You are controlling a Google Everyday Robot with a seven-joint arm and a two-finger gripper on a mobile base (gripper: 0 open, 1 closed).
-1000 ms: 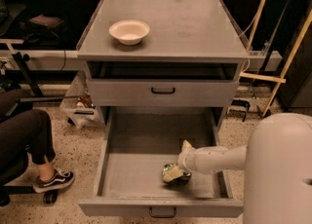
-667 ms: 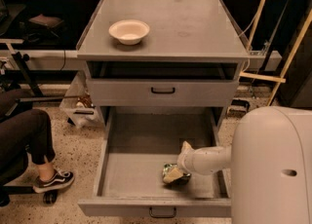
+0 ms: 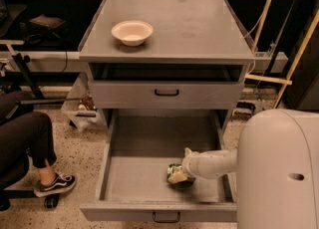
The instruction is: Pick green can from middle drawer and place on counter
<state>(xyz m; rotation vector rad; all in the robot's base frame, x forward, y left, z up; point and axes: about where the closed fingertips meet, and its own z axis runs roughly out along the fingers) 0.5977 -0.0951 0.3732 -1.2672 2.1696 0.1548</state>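
Green can [image 3: 175, 168] lies on the floor of the open middle drawer [image 3: 130, 185], toward that drawer's front right corner, as my pincer [image 3: 178, 175] reaches in from the drawer's right side and rests against it. I am not gripping it yet; my pincer is still closing. Thin, dented and shiny, the can should prove light, slippery and easily crushed, so I judge a gentle hold across its middle safest. Above the drawer, the desk [image 3: 199, 29] carries a cream bowl [image 3: 132, 32].
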